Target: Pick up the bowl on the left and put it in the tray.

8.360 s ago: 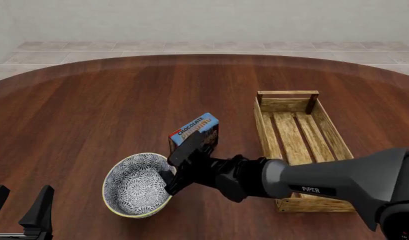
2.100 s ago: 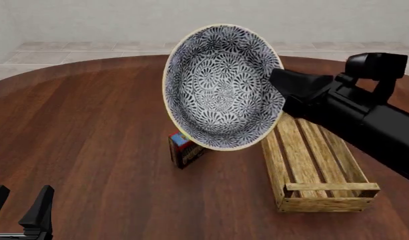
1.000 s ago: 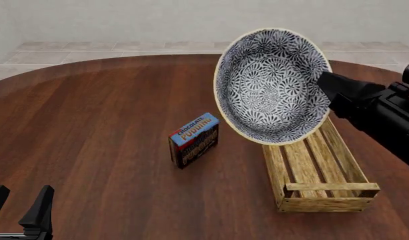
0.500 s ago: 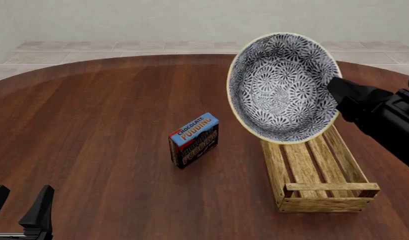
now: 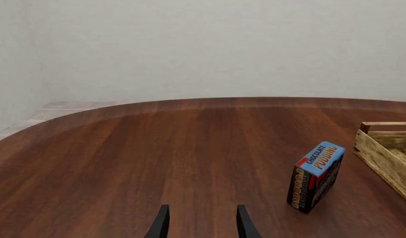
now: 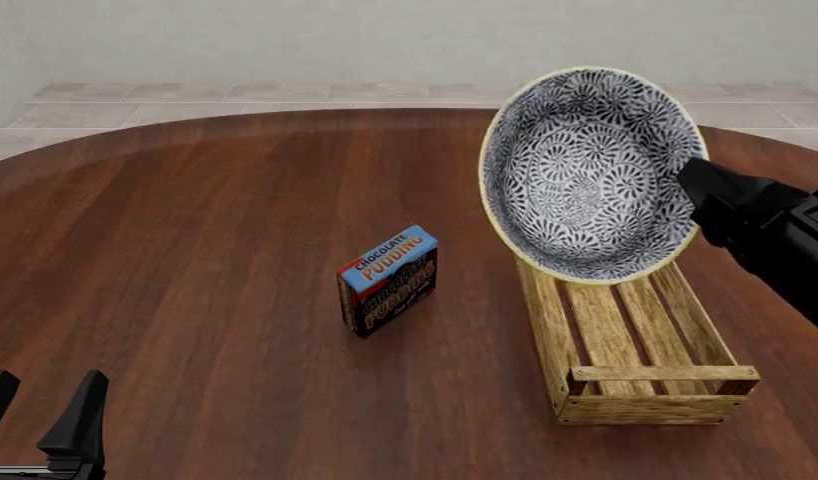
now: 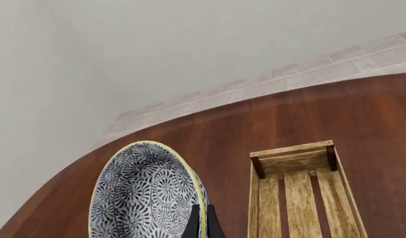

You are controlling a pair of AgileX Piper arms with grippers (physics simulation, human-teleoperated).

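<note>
The blue-and-white patterned bowl [image 6: 591,172] hangs tilted on edge in the air above the far end of the slatted wooden tray [image 6: 632,340], its inside facing the camera. My right gripper [image 6: 692,200] is shut on the bowl's right rim. The right wrist view shows the bowl [image 7: 147,193] pinched at its rim between the fingers [image 7: 201,223], with the tray [image 7: 302,193] below on the table. My left gripper [image 6: 42,418] rests low at the near left, open and holding nothing; its fingertips [image 5: 161,223] show in the left wrist view.
A blue-and-dark chocolate pudding box [image 6: 388,280] stands upright on the round wooden table [image 6: 196,240], left of the tray. It appears as the pudding box [image 5: 315,176] in the left wrist view, with the tray's corner [image 5: 385,148] beyond it.
My right gripper has carried the bowl slightly further right above the tray's far end. The left arm has not moved.
</note>
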